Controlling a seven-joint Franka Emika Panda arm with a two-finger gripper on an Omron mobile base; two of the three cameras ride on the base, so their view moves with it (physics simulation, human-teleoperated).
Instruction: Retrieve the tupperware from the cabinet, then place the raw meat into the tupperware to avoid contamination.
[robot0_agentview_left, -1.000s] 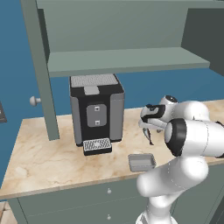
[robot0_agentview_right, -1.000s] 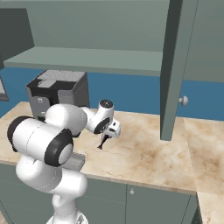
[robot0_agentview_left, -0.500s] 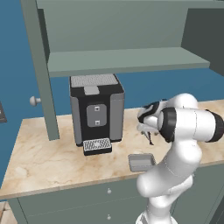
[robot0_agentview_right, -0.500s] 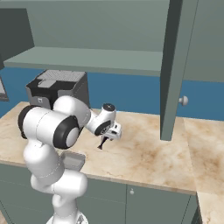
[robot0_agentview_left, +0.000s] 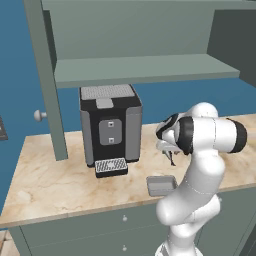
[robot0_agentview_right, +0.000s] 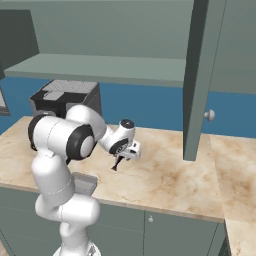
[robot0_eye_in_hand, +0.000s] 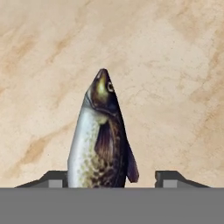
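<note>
Cabinet: large grey-green wall unit, doors swung open, one inner shelf; round pale knob on each door edge.
Counter: tan marbled top under the cabinet, grey-green drawer fronts below.
Coffee machine: black and grey, stands at the back of the counter below the shelf, grated drip tray at its foot. No readable brand or lettering on it.
Arm: white, rises from the base in front of the counter, elbow bent high, forearm reaching over the counter to the right of the coffee machine; hand points down at the marble.
Tupperware: grey shallow container on the counter near the front edge, just behind the arm's column, right of the drip tray. Nothing visible inside.
Gripper: low over the counter, behind and apart from the tupperware. Finger tips stand either side of the fish; the left tip meets it, a gap shows at the right one, so grip cannot be told.
Raw meat: small dark fish with pale belly, between the finger tips, head pointing away from the hand, over bare marble.
</note>
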